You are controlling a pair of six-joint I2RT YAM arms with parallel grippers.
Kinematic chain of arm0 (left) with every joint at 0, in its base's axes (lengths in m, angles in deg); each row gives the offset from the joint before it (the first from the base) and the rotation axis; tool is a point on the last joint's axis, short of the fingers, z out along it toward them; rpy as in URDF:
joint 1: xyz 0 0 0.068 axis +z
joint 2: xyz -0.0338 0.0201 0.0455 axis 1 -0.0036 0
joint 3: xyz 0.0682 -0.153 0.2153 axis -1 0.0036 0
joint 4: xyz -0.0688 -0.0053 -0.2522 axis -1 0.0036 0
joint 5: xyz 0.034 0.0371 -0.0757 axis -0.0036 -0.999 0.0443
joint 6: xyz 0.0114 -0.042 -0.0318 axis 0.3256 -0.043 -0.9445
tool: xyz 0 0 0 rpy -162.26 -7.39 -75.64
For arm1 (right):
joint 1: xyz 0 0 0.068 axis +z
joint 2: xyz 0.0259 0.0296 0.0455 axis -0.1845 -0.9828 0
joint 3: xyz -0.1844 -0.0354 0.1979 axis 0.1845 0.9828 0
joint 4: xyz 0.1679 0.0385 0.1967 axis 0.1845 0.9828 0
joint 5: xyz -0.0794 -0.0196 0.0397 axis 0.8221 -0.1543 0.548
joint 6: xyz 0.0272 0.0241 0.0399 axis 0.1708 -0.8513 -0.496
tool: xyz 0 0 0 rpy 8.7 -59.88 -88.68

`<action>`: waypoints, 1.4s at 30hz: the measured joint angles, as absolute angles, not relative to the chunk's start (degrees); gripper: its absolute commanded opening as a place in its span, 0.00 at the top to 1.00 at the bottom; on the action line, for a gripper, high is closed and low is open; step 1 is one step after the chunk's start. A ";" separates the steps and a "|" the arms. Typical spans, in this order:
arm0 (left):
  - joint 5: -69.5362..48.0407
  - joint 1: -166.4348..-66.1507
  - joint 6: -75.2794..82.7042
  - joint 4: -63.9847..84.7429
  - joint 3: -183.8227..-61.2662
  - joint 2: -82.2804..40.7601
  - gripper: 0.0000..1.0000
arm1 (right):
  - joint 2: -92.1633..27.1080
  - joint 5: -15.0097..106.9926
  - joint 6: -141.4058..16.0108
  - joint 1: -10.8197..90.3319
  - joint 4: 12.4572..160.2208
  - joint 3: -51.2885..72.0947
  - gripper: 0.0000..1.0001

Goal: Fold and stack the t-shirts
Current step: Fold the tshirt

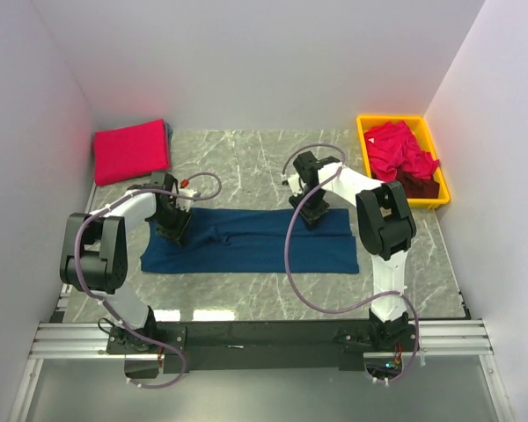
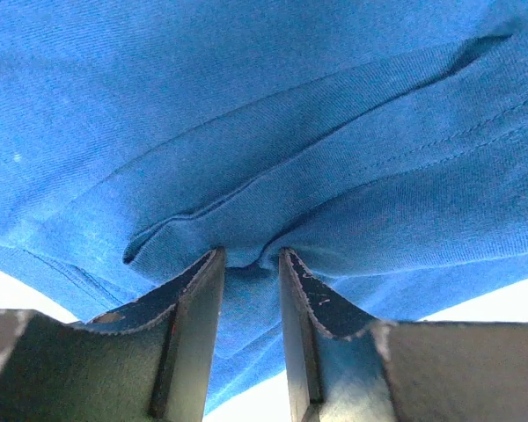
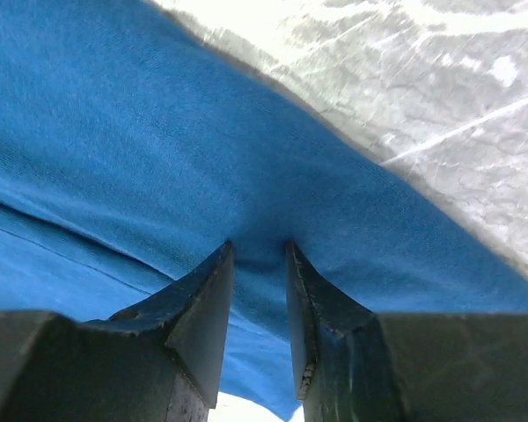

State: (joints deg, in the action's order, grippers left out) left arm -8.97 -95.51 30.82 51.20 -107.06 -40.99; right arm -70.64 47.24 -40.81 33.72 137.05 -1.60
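Observation:
A navy blue t-shirt (image 1: 246,246) lies as a long flat band across the middle of the marble table. My left gripper (image 1: 173,224) presses on its far left edge. In the left wrist view the left gripper (image 2: 251,255) is part open over a bunched fold of the navy cloth (image 2: 246,114), near a seam. My right gripper (image 1: 312,214) sits on the far edge, right of centre. Seen from the right wrist, it (image 3: 260,248) is part open over the navy cloth (image 3: 158,132) close to its border. A folded red-pink t-shirt (image 1: 130,150) rests at the back left.
At the back right stands a yellow bin (image 1: 367,123) with crumpled red-pink shirts (image 1: 398,148) and a dark maroon one (image 1: 420,186) inside. White walls close in the left, back and right sides. Bare marble (image 3: 422,79) shows beyond the shirt's edge.

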 measured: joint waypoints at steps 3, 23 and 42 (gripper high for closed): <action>-9.01 -95.49 30.84 51.11 -107.52 -41.40 0.60 | -69.38 48.53 -39.26 34.03 136.83 0.39 0.61; -0.38 -86.11 30.78 48.01 -117.01 -35.24 0.39 | -60.81 36.29 -43.89 9.88 143.15 0.85 0.50; 2.86 -75.79 27.61 46.11 -122.78 -49.12 0.35 | -70.29 33.43 -51.76 8.21 138.30 -1.66 0.71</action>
